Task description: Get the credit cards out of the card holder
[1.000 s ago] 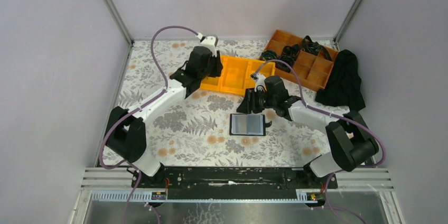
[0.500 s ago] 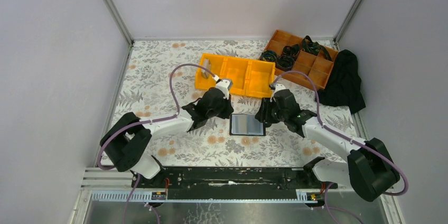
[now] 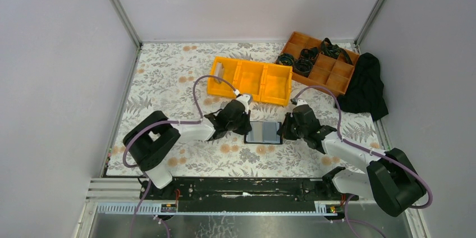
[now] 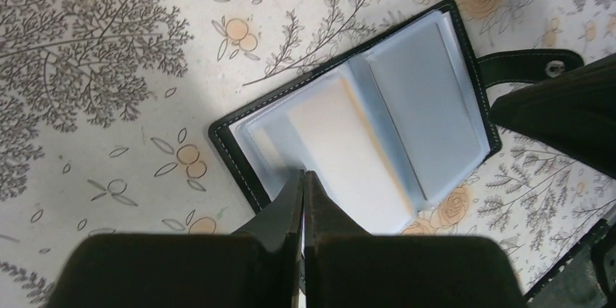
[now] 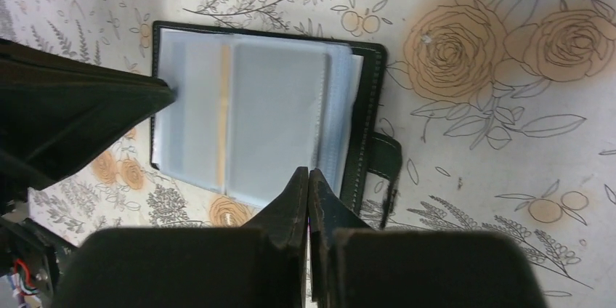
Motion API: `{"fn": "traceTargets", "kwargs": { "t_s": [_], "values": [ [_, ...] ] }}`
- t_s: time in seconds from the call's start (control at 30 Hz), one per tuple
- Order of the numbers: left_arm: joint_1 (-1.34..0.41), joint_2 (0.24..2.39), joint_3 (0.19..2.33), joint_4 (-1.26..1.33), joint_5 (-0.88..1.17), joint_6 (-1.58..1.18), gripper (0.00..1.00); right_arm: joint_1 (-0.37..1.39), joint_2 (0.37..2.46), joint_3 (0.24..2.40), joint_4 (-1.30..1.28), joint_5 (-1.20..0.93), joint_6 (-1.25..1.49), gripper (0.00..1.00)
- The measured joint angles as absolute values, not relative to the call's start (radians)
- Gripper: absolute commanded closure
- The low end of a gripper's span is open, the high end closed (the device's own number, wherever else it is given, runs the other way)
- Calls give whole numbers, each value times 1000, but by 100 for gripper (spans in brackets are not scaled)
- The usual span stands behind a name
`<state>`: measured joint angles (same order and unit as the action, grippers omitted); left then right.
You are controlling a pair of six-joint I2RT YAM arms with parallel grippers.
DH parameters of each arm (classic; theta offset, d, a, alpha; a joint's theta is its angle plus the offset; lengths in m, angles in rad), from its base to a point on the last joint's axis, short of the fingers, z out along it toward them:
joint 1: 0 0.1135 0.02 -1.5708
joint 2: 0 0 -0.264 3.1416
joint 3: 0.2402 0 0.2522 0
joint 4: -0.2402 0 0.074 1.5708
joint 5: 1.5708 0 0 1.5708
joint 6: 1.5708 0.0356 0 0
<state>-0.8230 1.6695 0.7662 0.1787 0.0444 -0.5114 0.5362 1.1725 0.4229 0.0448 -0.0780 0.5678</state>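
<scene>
The card holder [image 3: 264,132] lies open and flat on the floral table between my two grippers. Its clear sleeves show no credit card on either page. My left gripper [image 4: 304,175] is shut, tips over the holder's left sleeve edge, nothing visible between them. My right gripper [image 5: 309,172] is also shut, tips over the sleeves near the holder's [image 5: 254,112] strap side. From above, the left gripper [image 3: 245,127] and right gripper [image 3: 284,128] flank the holder.
A yellow three-compartment bin [image 3: 250,87] stands behind the holder, with a small grey flat piece [image 3: 220,72] in its left compartment. An orange tray [image 3: 331,75] of black cables and a black cloth [image 3: 365,86] lie at the back right. The holder's strap [image 5: 381,166] points right.
The left arm swung from the yellow bin down to the holder's left edge and shut. The right gripper dropped to the holder's right side and closed.
</scene>
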Motion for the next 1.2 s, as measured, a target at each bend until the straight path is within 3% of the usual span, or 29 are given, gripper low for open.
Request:
{"fn": "traceTargets", "kwargs": {
  "t_s": [0.77,1.2],
  "values": [
    [-824,1734,802,217,52,-548,100,537,1164,411,61,-41,579,100],
    [-824,1734,803,216,48,-548,100,537,1265,412,126,-80,581,100]
  ]
}}
